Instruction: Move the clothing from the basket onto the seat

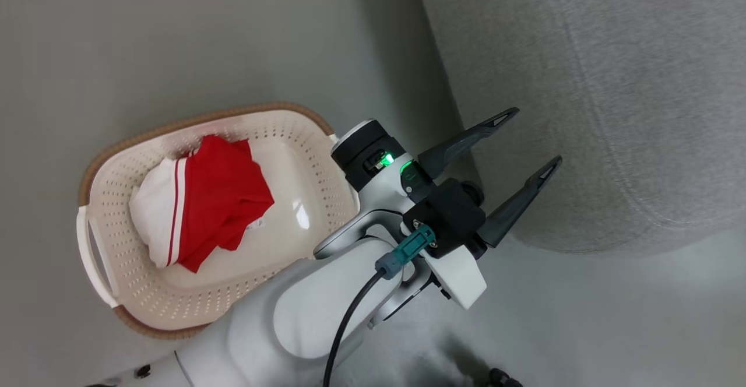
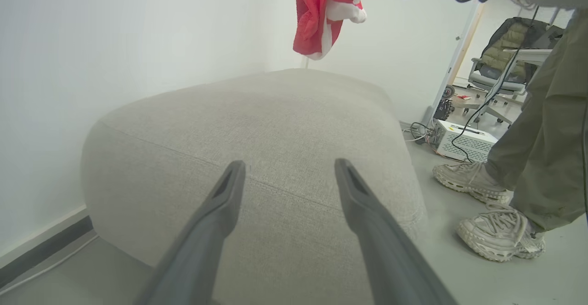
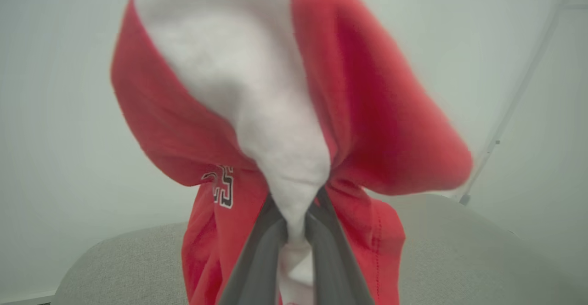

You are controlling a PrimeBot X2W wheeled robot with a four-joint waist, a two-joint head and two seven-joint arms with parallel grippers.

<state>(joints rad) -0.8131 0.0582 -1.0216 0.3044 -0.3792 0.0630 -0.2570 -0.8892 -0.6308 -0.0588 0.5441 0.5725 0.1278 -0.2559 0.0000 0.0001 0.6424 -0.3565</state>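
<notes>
Head view: one garment [image 1: 224,200], bright red with a white panel and thin stripes, lies crumpled in the basket [image 1: 274,123] at centre left. The basket stands on the floor near the seat [image 1: 612,113], upper right. Left jaws are spread wide, gripping nothing.

Right wrist view: right jaws are clenched on a white fold of a second garment [image 3: 381,112], red with a number print.

Left wrist view adds this garment hanging at top centre, above the seat in frame, and a person's shoes [image 2: 496,231] at right.
</notes>
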